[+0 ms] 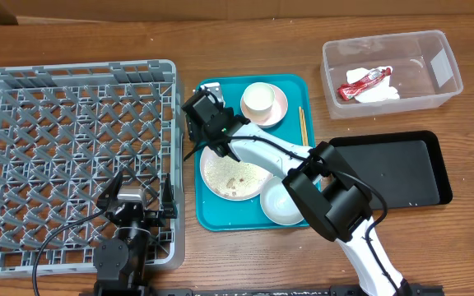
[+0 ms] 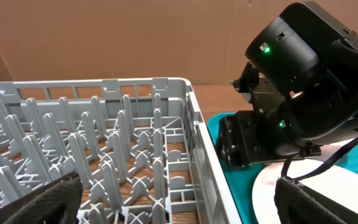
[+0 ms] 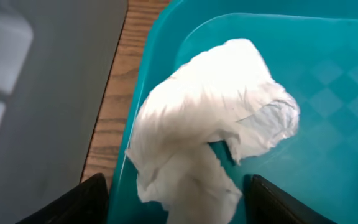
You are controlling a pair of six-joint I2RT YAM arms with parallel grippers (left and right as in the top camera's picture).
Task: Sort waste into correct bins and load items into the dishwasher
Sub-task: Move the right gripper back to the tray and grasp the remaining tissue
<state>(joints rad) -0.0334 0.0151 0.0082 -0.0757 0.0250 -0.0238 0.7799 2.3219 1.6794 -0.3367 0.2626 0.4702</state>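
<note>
Spread around the napkin [image 3: 210, 124] in the tray [image 3: 328, 62] corner, the right gripper [image 3: 182, 199] could close on the tray wall or a loose fold and lose it.

Wooden table [image 1: 220, 41]: rack [image 1: 56, 123], teal tray [image 1: 220, 215], tub [image 1: 418, 70], black tray [image 1: 393, 173].

- One grey dish rack [image 1: 72, 107], at nine o'clock.
- One teal tray [image 1: 206, 215], centre.
- Two bins: clear tub [image 1: 434, 78] at two o'clock, black tray [image 1: 401, 168] at three.
- Four white dishes: plate [image 1: 230, 177], bowl [image 1: 280, 205], cup [image 1: 258, 99], saucer [image 1: 280, 107].
- Two chopsticks [image 1: 301, 125].
- One red wrapper [image 1: 367, 80].
- Two crumpled napkins [image 3: 197, 112].
</note>
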